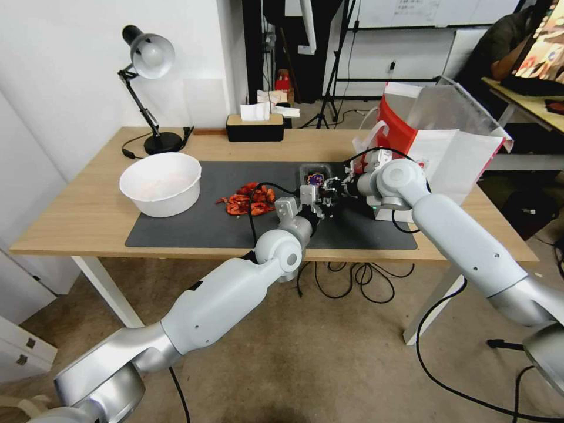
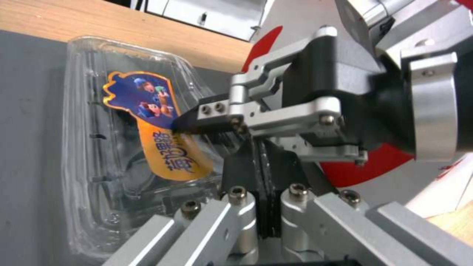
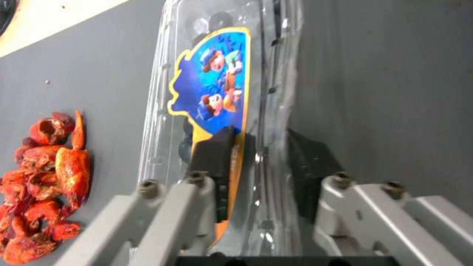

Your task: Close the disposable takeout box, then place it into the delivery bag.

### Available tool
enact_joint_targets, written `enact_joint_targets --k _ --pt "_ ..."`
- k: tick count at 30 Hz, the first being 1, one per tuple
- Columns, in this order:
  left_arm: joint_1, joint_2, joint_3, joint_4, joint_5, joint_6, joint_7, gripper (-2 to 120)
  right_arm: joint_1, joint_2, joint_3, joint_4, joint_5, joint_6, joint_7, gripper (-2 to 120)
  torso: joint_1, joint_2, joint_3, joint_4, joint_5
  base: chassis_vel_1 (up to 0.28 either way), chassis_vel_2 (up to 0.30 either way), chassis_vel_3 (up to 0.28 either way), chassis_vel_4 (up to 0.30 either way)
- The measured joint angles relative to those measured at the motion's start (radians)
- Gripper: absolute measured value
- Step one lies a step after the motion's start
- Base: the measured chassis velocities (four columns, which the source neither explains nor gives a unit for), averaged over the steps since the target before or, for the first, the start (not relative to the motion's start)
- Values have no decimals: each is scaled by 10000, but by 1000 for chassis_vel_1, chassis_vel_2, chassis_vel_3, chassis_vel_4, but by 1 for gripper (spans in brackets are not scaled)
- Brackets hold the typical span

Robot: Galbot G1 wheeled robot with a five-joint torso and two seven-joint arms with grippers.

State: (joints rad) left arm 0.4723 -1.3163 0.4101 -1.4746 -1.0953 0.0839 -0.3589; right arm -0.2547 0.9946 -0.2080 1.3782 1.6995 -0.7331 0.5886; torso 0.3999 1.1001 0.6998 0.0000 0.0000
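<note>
The disposable takeout box (image 1: 315,176) is a small clear clamshell with a blue and orange label (image 3: 212,88), lying on the dark mat (image 1: 188,226). Its lid is down over the base. My right gripper (image 1: 330,191) reaches in from the right and is closing on the box's (image 3: 162,111) side edge, one finger (image 3: 214,155) on the label and the other outside the rim. My left gripper (image 1: 311,202) sits at the box's (image 2: 88,147) near edge, its black pads (image 2: 246,173) pressed together. The delivery bag (image 1: 440,147) stands open at the table's right end.
A white bowl (image 1: 160,183) sits on the mat's left side, and red crayfish shells (image 1: 249,200) lie between it and the box. A desk lamp (image 1: 150,88) and a tissue box (image 1: 255,124) stand along the back edge. Cables hang under the table's front.
</note>
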Motion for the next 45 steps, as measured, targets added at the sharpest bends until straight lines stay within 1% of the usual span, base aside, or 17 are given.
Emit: enact_joint_targets --k 1,2,3,4,6,19,27,30,31,33,34,36,37,40,41,44,45 --pt "-9 4 1 2 -8 0 -4 0 6 -15 0 7 6 1 18 18 0 0 0 0 0 0 0 0 0" --pt "-43 28 -7 7 -20 -11 11 0 11 -53 -6 -7 14 1 69 10 1 0 0 -1 6 0 0 0 0" --pt "-43 28 -7 7 -20 -11 11 0 11 -53 -6 -7 14 1 69 10 1 0 0 -1 6 0 0 0 0" --pt "-53 27 -7 6 -65 -11 44 0 19 -56 -6 -1 29 1 72 4 1 0 1 2 1 0 0 0 0" --pt "-57 54 -29 7 -125 -10 36 0 18 -65 3 -5 38 1 101 0 0 0 2 2 1 0 0 0 0" --pt "-88 318 -111 -113 -143 -27 65 0 -7 -95 27 -6 49 -12 190 0 0 -1 1 2 0 0 0 0 0" --pt "157 736 -251 -537 -97 15 39 0 14 -105 94 4 54 -24 275 0 1 -3 3 -1 0 0 0 0 0" --pt "497 1173 -405 -945 -58 213 -37 0 57 -187 105 16 93 -31 273 0 3 -2 3 -2 -1 0 0 0 0" --pt "497 1173 -405 -945 -58 213 -37 0 57 -187 105 16 93 -31 273 0 3 -2 3 -2 -1 0 0 0 0" --pt "880 1570 -616 -1322 -34 301 -63 0 95 -196 83 -26 95 -35 251 0 3 -2 3 -2 -1 0 0 0 0" --pt "880 1570 -616 -1322 -34 301 -63 0 95 -196 83 -26 95 -35 251 0 3 -2 3 -2 -1 0 0 0 0" --pt "1282 1928 -987 -1747 -13 309 -69 0 83 -191 83 -18 95 -35 240 0 3 -2 3 0 -3 0 0 0 0" --pt "1282 1928 -987 -1747 -13 309 -69 0 83 -191 83 -18 95 -35 240 0 3 -2 3 0 -3 0 0 0 0" --pt "2040 2382 -1601 -2626 162 336 -110 0 41 -232 86 123 95 -36 155 0 2 -2 3 -1 -1 0 0 0 0" --pt "2040 2382 -1601 -2626 162 336 -110 0 41 -232 86 123 95 -36 155 0 2 -2 3 -1 -1 0 0 0 0" --pt "2910 2666 -2175 -3457 325 417 -158 1 5 -249 176 263 88 -30 -118 0 2 -2 2 0 -1 0 0 0 0" --pt "2910 2666 -2175 -3457 325 417 -158 1 5 -249 176 263 88 -30 -118 0 2 -2 2 0 -1 0 0 0 0"
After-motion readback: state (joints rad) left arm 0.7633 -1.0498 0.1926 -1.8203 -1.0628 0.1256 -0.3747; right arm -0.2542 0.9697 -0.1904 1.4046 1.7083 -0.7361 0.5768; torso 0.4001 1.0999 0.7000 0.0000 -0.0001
